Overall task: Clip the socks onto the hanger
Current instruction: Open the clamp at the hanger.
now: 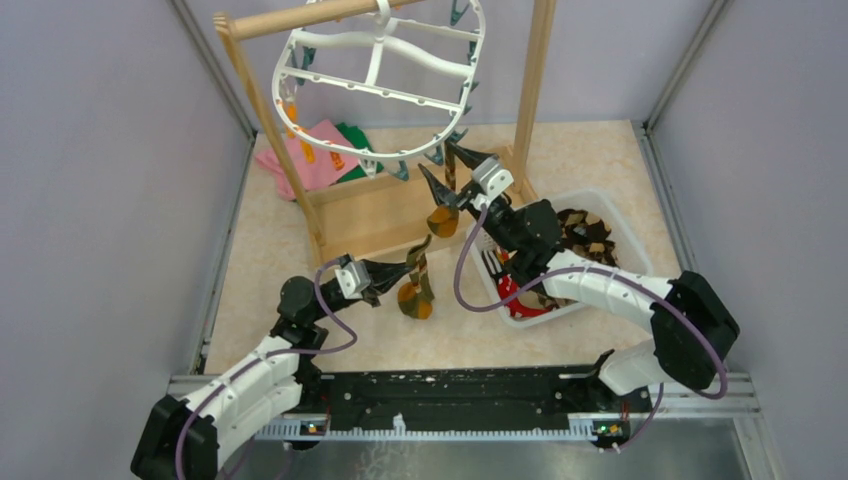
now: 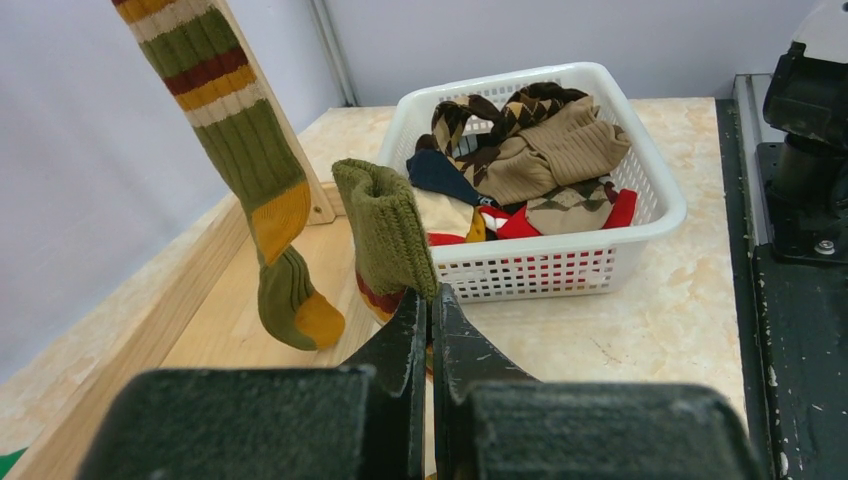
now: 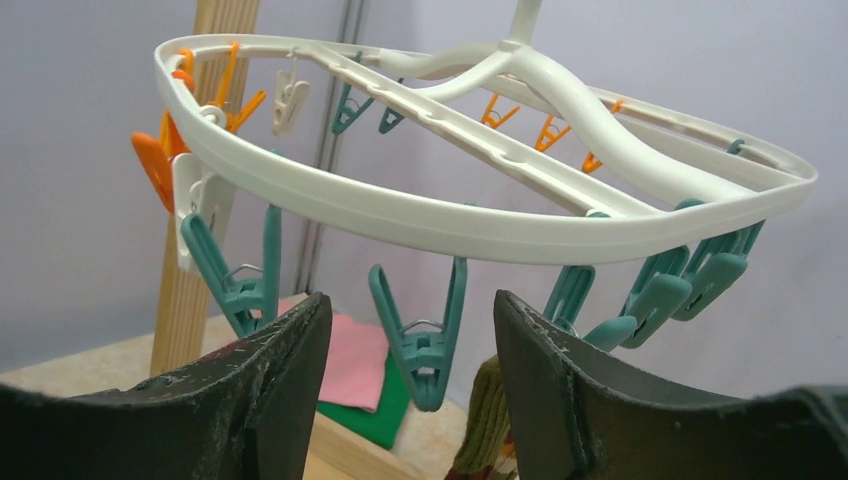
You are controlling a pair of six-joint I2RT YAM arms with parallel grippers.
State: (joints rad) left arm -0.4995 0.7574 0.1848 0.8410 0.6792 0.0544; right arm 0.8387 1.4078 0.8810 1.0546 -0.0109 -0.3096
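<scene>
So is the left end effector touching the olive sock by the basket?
Touching. Left wrist view: left end effector shut on the olive sock at its cuff.

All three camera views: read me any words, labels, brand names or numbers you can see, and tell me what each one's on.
No text can be read in any view.
On the hanger, basket and striped socks: no print visible.
On the black base rail: pale ruler-like ticks along its near edge, too small to tell whether there are numbers.
</scene>
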